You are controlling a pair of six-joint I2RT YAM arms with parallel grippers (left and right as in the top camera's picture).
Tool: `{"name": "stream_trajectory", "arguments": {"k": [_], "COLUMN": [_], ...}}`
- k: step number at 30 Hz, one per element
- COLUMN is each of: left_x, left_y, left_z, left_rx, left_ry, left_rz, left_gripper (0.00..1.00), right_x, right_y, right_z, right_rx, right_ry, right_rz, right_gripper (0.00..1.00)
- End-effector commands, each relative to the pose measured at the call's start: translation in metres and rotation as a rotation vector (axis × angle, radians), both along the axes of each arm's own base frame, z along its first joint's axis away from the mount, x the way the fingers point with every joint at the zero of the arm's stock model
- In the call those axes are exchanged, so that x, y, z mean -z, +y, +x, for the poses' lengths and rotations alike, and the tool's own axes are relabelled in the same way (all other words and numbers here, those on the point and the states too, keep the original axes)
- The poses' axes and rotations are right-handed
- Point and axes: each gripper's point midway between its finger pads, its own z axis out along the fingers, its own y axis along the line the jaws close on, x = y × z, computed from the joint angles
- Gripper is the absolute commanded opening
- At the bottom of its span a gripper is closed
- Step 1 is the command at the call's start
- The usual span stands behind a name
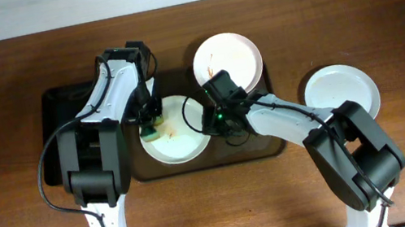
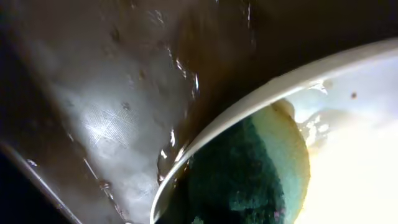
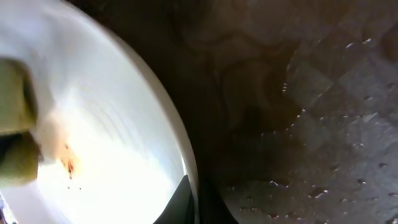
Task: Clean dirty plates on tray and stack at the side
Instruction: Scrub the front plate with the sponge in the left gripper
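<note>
Green-and-yellow sponge (image 2: 249, 174) pinched in left gripper (image 1: 153, 125), pressed on smeared plate (image 1: 181, 140) on tray (image 1: 262, 148) | right gripper (image 1: 209, 120) clamped on its rim (steadying, I judge) | advice: scrub toward brown streaks, hold rim firmly | 1 side plate (image 1: 340, 93) sits off-tray

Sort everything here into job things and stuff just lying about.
Job: smeared round white plate mid-tray; second round white plate at the tray's back edge; third round white plate off-tray, right; large brown rectangular tray; yellow-green sponge.
Lying about: smaller black rectangular tray, left.
</note>
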Motion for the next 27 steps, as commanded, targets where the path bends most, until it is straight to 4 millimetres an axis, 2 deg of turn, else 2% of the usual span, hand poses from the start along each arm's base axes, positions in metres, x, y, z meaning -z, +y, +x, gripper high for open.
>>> {"name": "stream_trajectory", "arguments": {"k": [1, 2, 4, 6, 8, 12, 14, 15, 16, 17, 18, 20, 22, 24, 25, 26, 27], "left_x": [0.011, 0.009, 0.011, 0.014, 0.019, 0.025, 0.004, -0.013, -0.032, -0.062, -0.081, -0.119, -0.15, -0.176, -0.192, -0.205, -0.207], "left_y": [-0.039, -0.057, -0.082, -0.092, -0.089, -0.063, -0.051, -0.041, -0.031, -0.017, -0.011, -0.006, 0.002, 0.02, 0.035, 0.053, 0.056], "left_z": [-0.037, -0.038, -0.026, -0.011, 0.003, 0.042, 0.057, 0.065, 0.073, 0.083, 0.087, 0.086, 0.074, 0.061, 0.052, 0.045, 0.043], "left_rx": [0.161, 0.192, 0.215, 0.154, 0.078, -0.065, -0.069, -0.069, -0.075, -0.08, -0.083, -0.094, -0.106, -0.136, -0.157, -0.189, -0.191], "left_ry": [0.179, 0.17, 0.103, 0.044, -0.006, -0.165, -0.231, -0.276, -0.326, -0.399, -0.44, -0.5, -0.524, -0.538, -0.544, -0.546, -0.538], "left_rz": [-0.279, -0.357, -0.425, -0.417, -0.372, -0.176, -0.108, -0.05, 0.008, 0.074, 0.1, 0.103, 0.098, 0.1, 0.099, 0.084, 0.047], "left_gripper": [0.01, 0.01, 0.01, 0.01, 0.01, 0.01, 0.01, 0.01, 0.01, 0.01, 0.01, 0.01, 0.01, 0.01, 0.01, 0.01, 0.01], "right_x": [0.021, 0.021, 0.021, 0.021, 0.021, 0.021, 0.022, 0.022, 0.022, 0.022, 0.022, 0.022, 0.022, 0.007, -0.018, -0.041, -0.057], "right_y": [-0.017, -0.016, -0.017, -0.017, -0.017, -0.017, -0.018, -0.018, -0.018, -0.018, -0.018, -0.018, -0.018, -0.012, -0.011, -0.019, -0.027], "right_z": [-0.006, -0.006, -0.006, -0.006, -0.005, -0.006, -0.007, -0.007, -0.007, -0.007, -0.007, -0.007, -0.009, -0.008, -0.004, -0.002, -0.002], "right_rx": [0.03, 0.03, 0.03, 0.03, 0.031, 0.031, 0.031, 0.031, 0.031, 0.031, 0.031, 0.031, 0.022, -0.037, -0.083, -0.1, -0.097], "right_ry": [0.042, 0.043, 0.043, 0.042, 0.041, 0.042, 0.047, 0.047, 0.048, 0.048, 0.048, 0.05, 0.056, 0.03, -0.017, -0.065, -0.096], "right_rz": [-0.066, -0.066, -0.066, -0.067, -0.069, -0.07, -0.073, -0.073, -0.073, -0.073, -0.073, -0.074, -0.071, -0.054, -0.067, -0.126, -0.179], "right_gripper": [0.04, 0.04, 0.04, 0.04, 0.04, 0.04, 0.04, 0.04, 0.04, 0.04, 0.04, 0.04, 0.04, 0.04, 0.04, 0.04, 0.04]}}
